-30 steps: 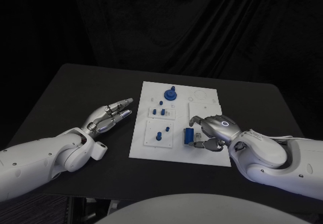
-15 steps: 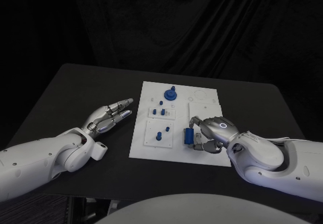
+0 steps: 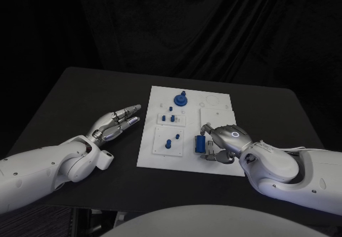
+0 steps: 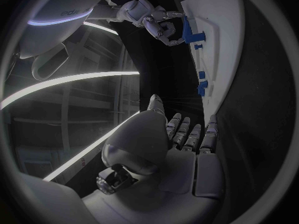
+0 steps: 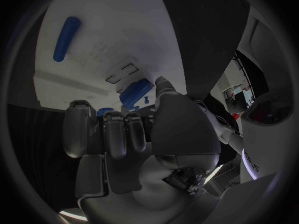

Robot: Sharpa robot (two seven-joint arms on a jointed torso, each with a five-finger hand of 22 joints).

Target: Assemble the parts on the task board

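I'm opening my right robot hand (image 3: 222, 142) beside the blue cylinder (image 3: 200, 143), lying near the board (image 3: 214, 111)'s near edge, long axis pointing away from me, just left of that robot hand. Left robot hand (image 3: 116, 123) is held open above the surface (image 3: 85, 94), left of the board, farther off.

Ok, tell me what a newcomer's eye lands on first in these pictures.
First the white board in the middle of the black table, dotted with blue parts. Then the right hand at the board's near right side, fingers curled beside a blue cylinder. The left hand is held open above the table, left of the board.
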